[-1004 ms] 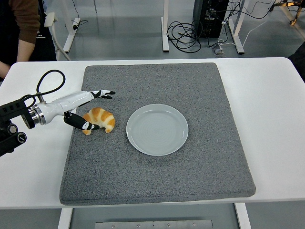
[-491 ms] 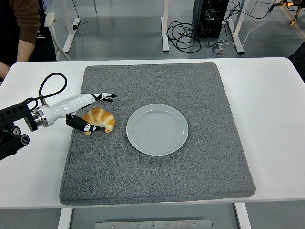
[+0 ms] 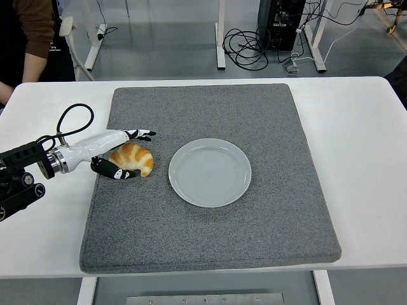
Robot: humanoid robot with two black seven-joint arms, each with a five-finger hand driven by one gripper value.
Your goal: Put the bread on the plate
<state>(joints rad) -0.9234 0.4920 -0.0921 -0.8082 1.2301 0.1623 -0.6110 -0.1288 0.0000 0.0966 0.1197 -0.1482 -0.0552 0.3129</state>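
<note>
No writing can be read on anything here. The left hand (image 3: 121, 152) reaches in low over the left edge of the grey mat (image 3: 210, 222), fingers spread around the bread (image 3: 133, 159): the long fingers (image 3: 141, 135) stretch past its far side, the thumb (image 3: 111, 169) lies against its near side. The bread lies on the mat, just left of the plate (image 3: 210, 172), not touching it. The mat covers part of the white surface (image 3: 362, 159).

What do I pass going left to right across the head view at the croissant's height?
Left hand closing around the bread → bread on the grey mat → empty plate → bare mat → white table. The right arm is out of view.
</note>
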